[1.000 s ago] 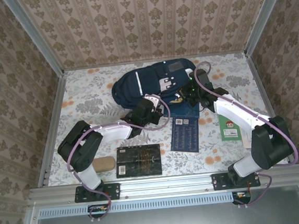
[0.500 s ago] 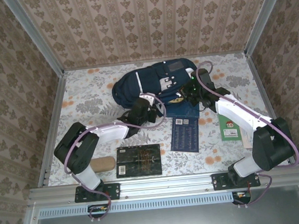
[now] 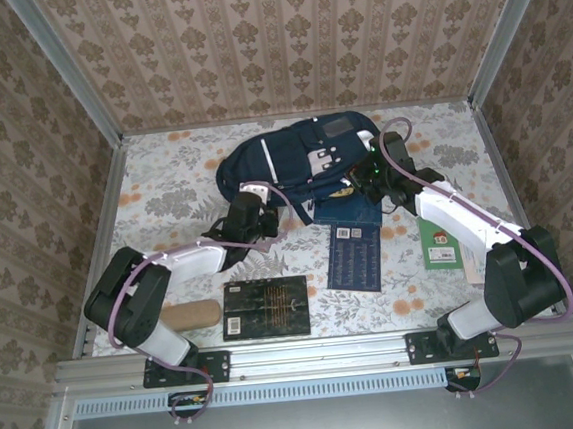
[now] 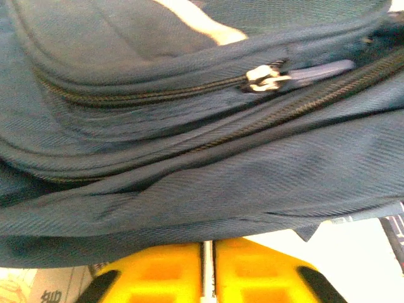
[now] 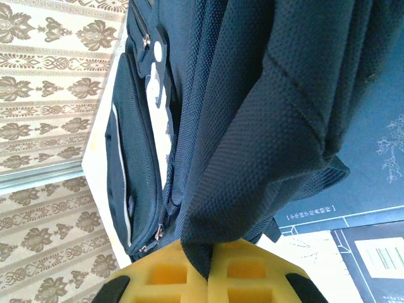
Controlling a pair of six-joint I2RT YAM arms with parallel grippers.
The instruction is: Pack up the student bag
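Student bag was matt navy woven cloth, fine twill up close. Its strap showed coarser mesh weave. Zipper pull gleamed like metal. Right gripper pads looked smooth yellow plastic; blue book cover, smooth paper.

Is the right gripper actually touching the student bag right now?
Touching. The right wrist view shows a fold of the student bag pinched between the shut fingers of the right gripper.

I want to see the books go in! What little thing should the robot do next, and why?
Probably nudge the left gripper up to the zipper pull and pinch it: the student bag looks zipped shut, and the right gripper is pinching its fabric.
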